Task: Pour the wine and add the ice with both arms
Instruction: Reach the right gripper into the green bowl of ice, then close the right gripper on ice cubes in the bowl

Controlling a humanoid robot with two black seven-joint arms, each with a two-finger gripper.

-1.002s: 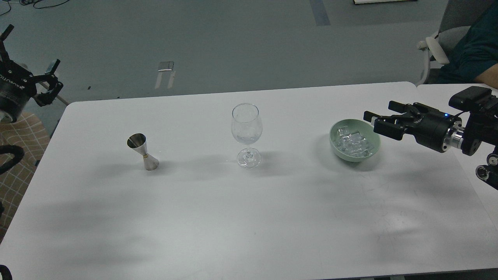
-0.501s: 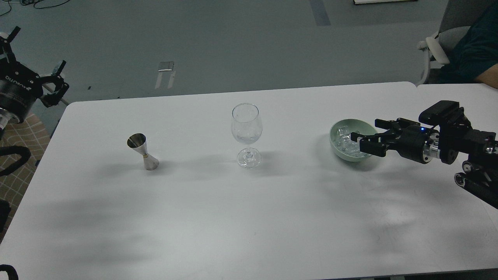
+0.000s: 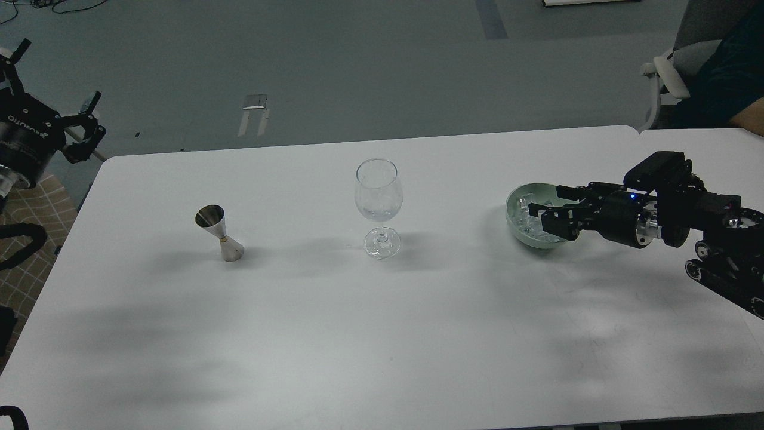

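Note:
A clear stemmed glass (image 3: 378,197) stands at the table's middle. A steel jigger (image 3: 218,232) stands to its left; no wine can be made out in either. A pale green bowl (image 3: 517,203) at the right holds clear ice cubes (image 3: 527,223). My right gripper (image 3: 541,215) reaches in from the right with its fingers apart, low inside the bowl among the ice and covering much of it. My left gripper (image 3: 62,83) is open and empty, off the table beyond its far left corner.
The white table (image 3: 382,334) has a second table butted against its right end. A seated person (image 3: 725,77) and a chair are at the far right. Checked fabric (image 3: 24,227) lies left of the table.
My right gripper has moved left and down from beside the bowl into it, over the ice. My left gripper has barely moved. The glass and the jigger have not moved.

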